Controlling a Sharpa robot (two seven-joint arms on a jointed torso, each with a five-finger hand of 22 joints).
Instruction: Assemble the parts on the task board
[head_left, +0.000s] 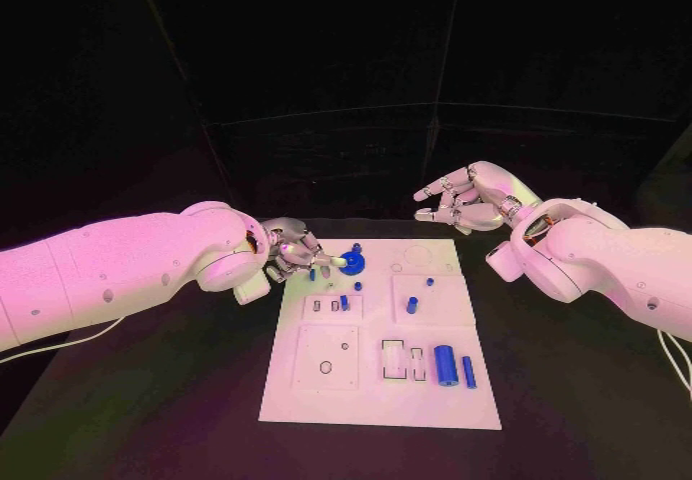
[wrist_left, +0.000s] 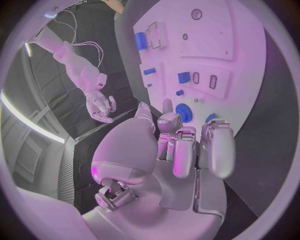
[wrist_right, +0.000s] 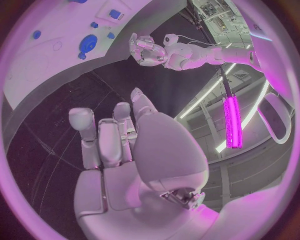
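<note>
Several blue parts sit loose or unseated across the task board, left hand at its far-left corner, grip unclear, right hand empty, fingers half-curled, beyond its far edge.

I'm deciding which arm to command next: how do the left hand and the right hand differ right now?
The left hand is down at the task board's far left corner, by the round blue part; the right hand hovers above the black table beyond the board's far right corner. The left hand's fingers curl toward the parts; the right hand's fingers are half-curled and held together, holding nothing. Both are silver hands on white arms.
</note>
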